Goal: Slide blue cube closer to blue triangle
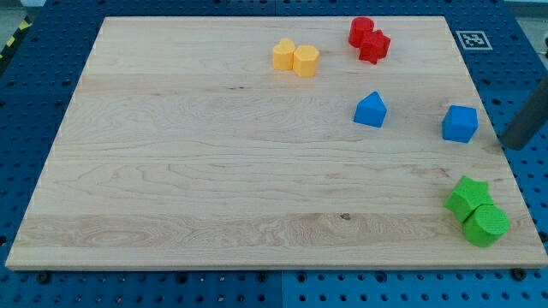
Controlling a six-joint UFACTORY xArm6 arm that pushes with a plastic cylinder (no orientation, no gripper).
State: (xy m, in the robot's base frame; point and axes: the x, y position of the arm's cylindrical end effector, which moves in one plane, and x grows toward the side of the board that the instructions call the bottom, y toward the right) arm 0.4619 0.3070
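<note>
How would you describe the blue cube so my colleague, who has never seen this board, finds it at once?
On the wooden board, look near the view's right edge, about halfway down. The blue cube sits there, just left of my tip. Unlike the peaked blue triangle further left, it has a flat top.

Lab bench: wooden board [214,154] on blue perforated table [34,103], fiducial marker [472,39] at corner.

A single camera looks down on the wooden board [214,162] from above and somewhat in front, tilted so the board's far edge at the view's top appears narrower than the near edge. It stands close enough that the board almost fills the frame, with a blue perforated table [26,103] showing around it. There is no second view.
</note>
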